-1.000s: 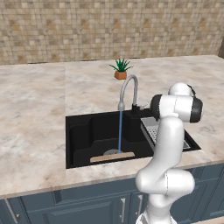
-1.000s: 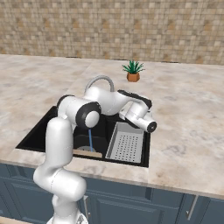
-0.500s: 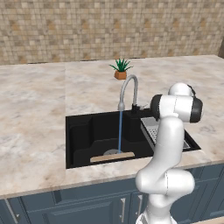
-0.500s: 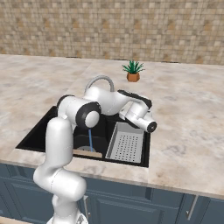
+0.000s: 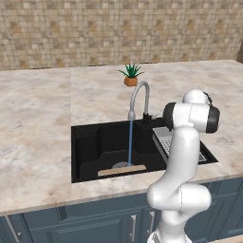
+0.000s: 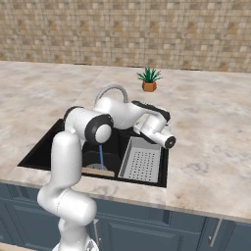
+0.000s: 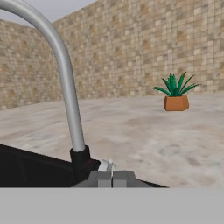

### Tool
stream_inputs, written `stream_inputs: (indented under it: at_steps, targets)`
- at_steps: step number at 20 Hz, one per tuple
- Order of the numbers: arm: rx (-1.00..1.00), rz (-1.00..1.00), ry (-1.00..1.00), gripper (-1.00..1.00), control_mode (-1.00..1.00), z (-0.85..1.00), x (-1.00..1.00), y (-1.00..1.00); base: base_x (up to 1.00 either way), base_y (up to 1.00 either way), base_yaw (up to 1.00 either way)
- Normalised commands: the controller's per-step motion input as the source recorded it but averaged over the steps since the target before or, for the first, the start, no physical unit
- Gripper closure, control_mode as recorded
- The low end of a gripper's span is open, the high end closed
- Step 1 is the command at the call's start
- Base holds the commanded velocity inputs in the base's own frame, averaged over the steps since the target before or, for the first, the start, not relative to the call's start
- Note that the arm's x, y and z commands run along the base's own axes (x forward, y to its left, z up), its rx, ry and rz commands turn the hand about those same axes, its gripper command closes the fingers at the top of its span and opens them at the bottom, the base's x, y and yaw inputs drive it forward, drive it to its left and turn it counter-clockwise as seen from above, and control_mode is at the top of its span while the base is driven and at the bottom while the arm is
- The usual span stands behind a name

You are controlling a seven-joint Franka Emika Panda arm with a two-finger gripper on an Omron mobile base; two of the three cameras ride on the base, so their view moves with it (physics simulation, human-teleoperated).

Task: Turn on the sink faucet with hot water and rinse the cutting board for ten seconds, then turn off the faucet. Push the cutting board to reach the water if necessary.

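Note:
The sink faucet (image 5: 140, 94) arches over the black sink (image 5: 90, 142), and a thin blue stream of water (image 5: 130, 142) falls from its spout. The stream lands at the far edge of the tan cutting board (image 5: 122, 170), which lies flat at the basin's front. From the right base view I see the faucet (image 6: 112, 90), the water (image 6: 101, 157) and the cutting board (image 6: 95, 170) partly behind my arm. In the hand view my gripper (image 7: 111, 178) is shut, empty, just short of the small side handle (image 7: 107, 165) beside the faucet's dark base (image 7: 81, 161).
A grey perforated drain tray (image 6: 142, 159) fills the sink's right side, under my forearm. A small potted plant (image 5: 131, 76) stands on the marble counter (image 5: 42, 118) behind the faucet. A tiled wall closes off the back.

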Motion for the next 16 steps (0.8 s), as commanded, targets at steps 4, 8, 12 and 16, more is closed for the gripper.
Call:
stream_inputs:
  at_steps: [4,8,12,16]
  targets:
    - [0.0,0.0,0.0,1.0,-1.0,0.0,0.0,0.0,0.0,0.0,0.0]
    - [0.0,0.0,0.0,1.0,-1.0,0.0,0.0,0.0,0.0,0.0,0.0]
    - [0.0,0.0,0.0,1.0,-1.0,0.0,0.0,0.0,0.0,0.0,0.0]
    - [0.0,0.0,0.0,1.0,-1.0,0.0,0.0,0.0,0.0,0.0,0.0]
